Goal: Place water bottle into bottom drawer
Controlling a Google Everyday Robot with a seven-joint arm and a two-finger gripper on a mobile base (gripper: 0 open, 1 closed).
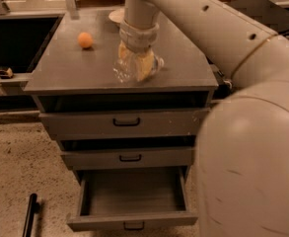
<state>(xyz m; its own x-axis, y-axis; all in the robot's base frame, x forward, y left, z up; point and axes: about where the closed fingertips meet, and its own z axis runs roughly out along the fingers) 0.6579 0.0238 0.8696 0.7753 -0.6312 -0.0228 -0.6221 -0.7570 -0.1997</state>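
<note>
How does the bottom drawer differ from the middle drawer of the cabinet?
The bottom drawer is pulled out; the middle drawer is shut. The bottom drawer shows its floor; the middle drawer only its front. Both are grey with black handles. The gripper is over the cabinet top, jaws shut on the water bottle.

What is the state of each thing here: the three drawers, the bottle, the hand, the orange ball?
bottom drawer: pulled open, nothing seen inside.
upper drawers: both pushed in.
water bottle: gripped, at the cabinet top.
hand: shut on the bottle.
orange ball: resting on the cabinet top.
</note>
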